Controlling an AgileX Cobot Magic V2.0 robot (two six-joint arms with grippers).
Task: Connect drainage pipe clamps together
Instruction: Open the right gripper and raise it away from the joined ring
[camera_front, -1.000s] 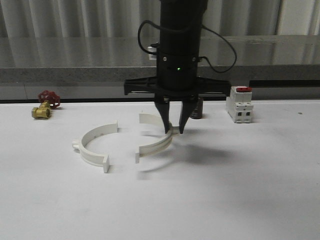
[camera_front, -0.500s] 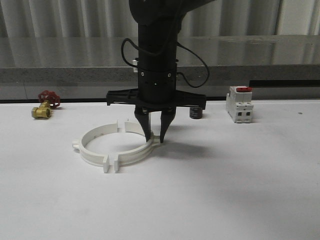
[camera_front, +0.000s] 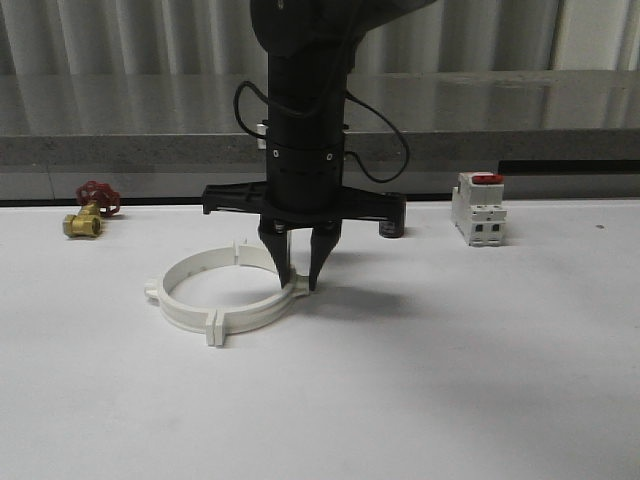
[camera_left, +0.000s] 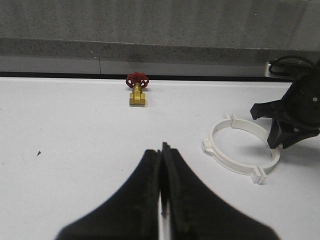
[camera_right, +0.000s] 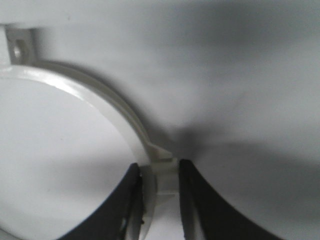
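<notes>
You've got the two drainage pipe clamps (camera_front: 222, 296) lying on the worktop (camera_front: 450, 380) left of centre, ends butted into a ring. The right gripper (camera_front: 298, 280) sits on the ring's right side. Valve (camera_front: 88, 211) far back left, switch (camera_front: 478, 208) back right, small cylinder (camera_front: 391, 227) between them.

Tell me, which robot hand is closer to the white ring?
The right. The right gripper is clamped on the ring at its right side, fingers either side of the band. The left gripper hangs shut above bare table, well away from the ring.
</notes>
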